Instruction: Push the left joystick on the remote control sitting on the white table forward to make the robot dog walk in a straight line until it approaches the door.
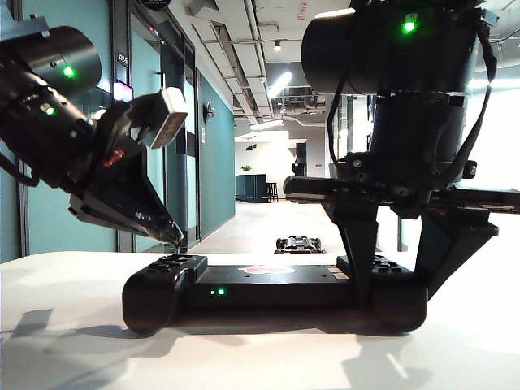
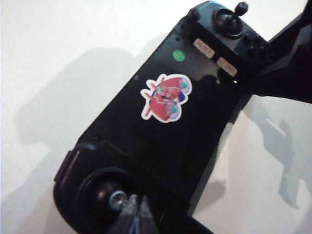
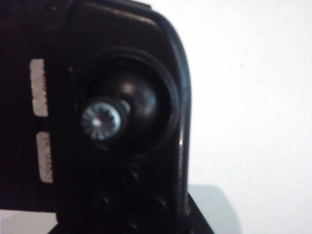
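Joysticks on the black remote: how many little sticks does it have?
2. One joystick sits on the remote control's left end, at the tip of the left gripper. The other joystick sits on the end that the right gripper straddles.

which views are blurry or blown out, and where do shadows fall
Exterior view: bright hallway, dark foreground arms, shadows on the white table. Left wrist view: sharp on the remote control, soft grey shadows beside it. Right wrist view: close and blurred, table washed out.

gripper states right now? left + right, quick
Left gripper: shut, fingertips together at the left joystick of the remote control, holding nothing.
Right gripper: jaws clamped across the remote control's right end.
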`<act>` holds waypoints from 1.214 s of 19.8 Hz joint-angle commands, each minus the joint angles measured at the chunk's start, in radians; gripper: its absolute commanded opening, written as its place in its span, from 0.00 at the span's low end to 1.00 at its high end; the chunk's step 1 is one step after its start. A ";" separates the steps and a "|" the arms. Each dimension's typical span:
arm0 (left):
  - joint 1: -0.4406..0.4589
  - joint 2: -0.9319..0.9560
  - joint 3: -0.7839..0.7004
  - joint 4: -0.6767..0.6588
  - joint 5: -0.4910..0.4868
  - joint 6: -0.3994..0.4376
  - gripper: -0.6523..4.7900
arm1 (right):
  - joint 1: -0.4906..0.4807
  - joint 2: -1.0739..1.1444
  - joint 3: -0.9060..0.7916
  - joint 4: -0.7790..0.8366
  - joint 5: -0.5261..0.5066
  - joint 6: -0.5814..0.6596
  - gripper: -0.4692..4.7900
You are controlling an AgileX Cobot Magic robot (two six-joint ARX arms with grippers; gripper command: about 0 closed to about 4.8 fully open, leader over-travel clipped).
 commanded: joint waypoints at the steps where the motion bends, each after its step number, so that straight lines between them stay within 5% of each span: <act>1: -0.001 0.008 0.000 0.023 0.012 0.004 0.11 | 0.001 -0.002 -0.001 -0.018 0.001 0.008 0.43; 24: -0.008 0.056 0.000 0.139 -0.005 -0.026 0.11 | 0.001 -0.002 -0.001 -0.016 0.001 0.007 0.43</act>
